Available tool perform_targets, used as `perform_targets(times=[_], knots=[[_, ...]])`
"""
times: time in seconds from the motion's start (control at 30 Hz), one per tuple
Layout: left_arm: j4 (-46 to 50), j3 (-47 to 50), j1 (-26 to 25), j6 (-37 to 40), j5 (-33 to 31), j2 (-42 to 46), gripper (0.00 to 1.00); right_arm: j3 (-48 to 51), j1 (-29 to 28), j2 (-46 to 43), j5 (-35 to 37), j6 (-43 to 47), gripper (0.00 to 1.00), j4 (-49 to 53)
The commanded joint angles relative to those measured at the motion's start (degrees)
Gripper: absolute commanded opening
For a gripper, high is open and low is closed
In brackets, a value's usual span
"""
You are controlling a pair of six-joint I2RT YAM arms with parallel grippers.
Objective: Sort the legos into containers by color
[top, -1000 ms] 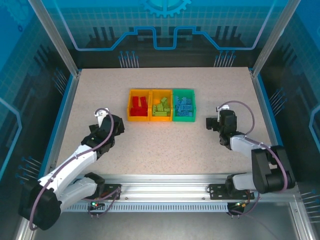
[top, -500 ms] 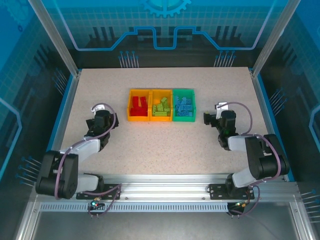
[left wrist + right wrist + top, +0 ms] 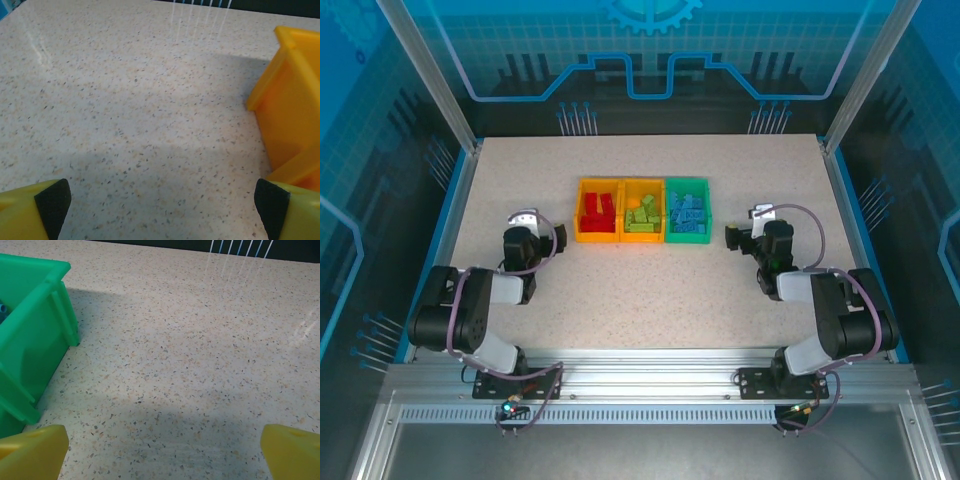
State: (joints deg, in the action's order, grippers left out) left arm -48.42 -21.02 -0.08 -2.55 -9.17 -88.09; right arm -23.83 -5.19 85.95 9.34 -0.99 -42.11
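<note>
Three containers stand side by side mid-table. The left orange bin (image 3: 579, 212) holds red legos (image 3: 597, 212). Lime green legos (image 3: 642, 218) lie in the middle orange bin (image 3: 642, 239), and light blue legos (image 3: 686, 215) in the green bin (image 3: 708, 210). My left gripper (image 3: 523, 238) hovers low over the table to the left of the bins, open and empty (image 3: 162, 205), with the orange bin's wall (image 3: 290, 100) to its right. On the other side of the bins, my right gripper (image 3: 758, 234) is open too (image 3: 162, 452), nothing between its fingers, the green bin (image 3: 30, 340) at its left.
Both arms are folded back close to their bases at the near edge. Speckled tabletop (image 3: 650, 290) stretches between the grippers and in front of the bins. A blue-edged frame and clear walls (image 3: 460, 180) enclose the table.
The left arm has folded back, its gripper moving down and settling low beside the bins. The right arm has drawn in as well. Both grippers stayed open.
</note>
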Motion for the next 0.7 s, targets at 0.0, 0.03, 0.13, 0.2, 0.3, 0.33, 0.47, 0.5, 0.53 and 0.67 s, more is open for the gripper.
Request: perform_targets(times=[0.0,0.03,0.13,0.2,0.3,0.33,0.47,0.5,0.53,0.67], knots=[[-2.66,-1.29,-0.43,2.58,4.01,-0.37,0.99,-0.33,0.73,0.27,-0.75,0.56,1.00,-2.18],[-1.95,-1.50,-0.44,2.73,4.63,-0.25,0.99,-0.33,0.76,0.27,-0.74,0.56,1.00,-2.19],[-2.11,-1.44,-0.45,2.77,4.77,-0.24,0.99,-0.35,0.75,0.27,-0.77,0.60,1.00,-2.10],[-2.20,-1.42,-0.45,2.78,4.73,-0.25,0.99,-0.34,0.74,0.27,-0.73,0.60,1.00,-2.10],[-2.20,-1.48,-0.40,2.77,4.69,-0.24,0.99,-0.34,0.71,0.27,-0.76,0.56,1.00,-2.19],[-2.20,-1.40,-0.42,2.74,4.77,-0.28,0.99,-0.35,0.72,0.32,-0.78,0.56,1.00,-2.19],[-2.12,-1.40,-0.45,2.73,4.70,-0.25,0.99,-0.51,0.76,0.28,-0.74,0.58,1.00,-1.81],[-2.20,-1.42,-0.45,2.76,4.74,-0.24,0.99,-0.51,0.71,0.27,-0.74,0.66,1.00,-1.91],[-2.12,-1.48,-0.45,2.72,4.77,-0.30,0.99,-0.51,0.70,0.27,-0.71,0.65,1.00,-1.91],[-2.17,-1.42,-0.45,2.72,4.77,-0.26,0.99,-0.32,0.58,0.27,-0.61,0.64,1.00,-2.10]])
